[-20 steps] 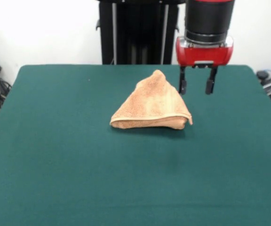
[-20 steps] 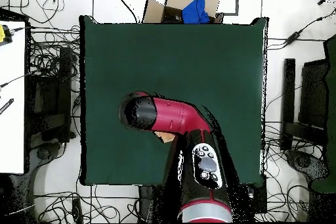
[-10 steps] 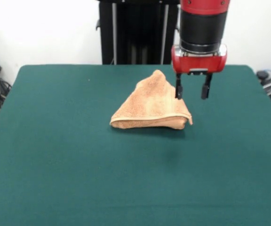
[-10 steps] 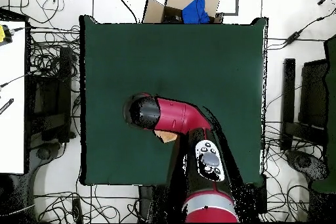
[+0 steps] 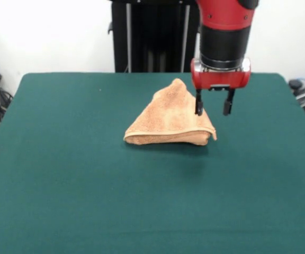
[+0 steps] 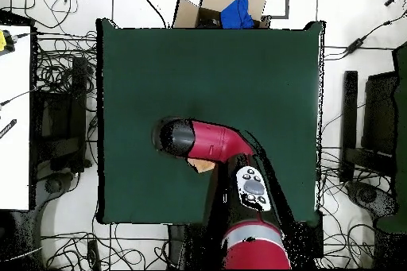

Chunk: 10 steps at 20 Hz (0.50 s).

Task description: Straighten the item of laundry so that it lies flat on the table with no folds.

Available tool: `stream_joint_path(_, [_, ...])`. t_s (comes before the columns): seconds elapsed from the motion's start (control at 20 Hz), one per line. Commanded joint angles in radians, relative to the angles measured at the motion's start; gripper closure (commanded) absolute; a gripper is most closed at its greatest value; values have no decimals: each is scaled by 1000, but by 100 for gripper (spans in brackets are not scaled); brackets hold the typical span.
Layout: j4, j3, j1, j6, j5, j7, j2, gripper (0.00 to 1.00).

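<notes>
The orange-tan towel [image 5: 171, 117] lies folded into a triangle on the dark green table [image 5: 78, 180], its peak toward the robot and a hemmed edge along its near side. My gripper [image 5: 212, 109] is open and empty, hanging well above the table near the towel's right corner; one finger [image 5: 198, 105] stands in front of the cloth's right slope. In the overhead view the red arm covers nearly all of the towel; only a small tan corner [image 6: 204, 165] shows. The gripper itself is hidden there under the arm's head.
The robot's black pedestal [image 5: 155, 34] stands behind the table's far edge. In the overhead view a cardboard box with blue cloth [image 6: 226, 7] sits beyond the table, and cables and black stands surround it.
My gripper has moved toward the towel and come lower, from beside the towel's right slope to above its right corner. The towel has not moved.
</notes>
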Motion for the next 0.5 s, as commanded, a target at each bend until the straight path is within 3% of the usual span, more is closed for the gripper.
stream_joint_path(0.05, [-6,84,-31,-48,-65,46,49,0])
stream_joint_path(0.5, [22,72,-25,-64,-87,73,39,0])
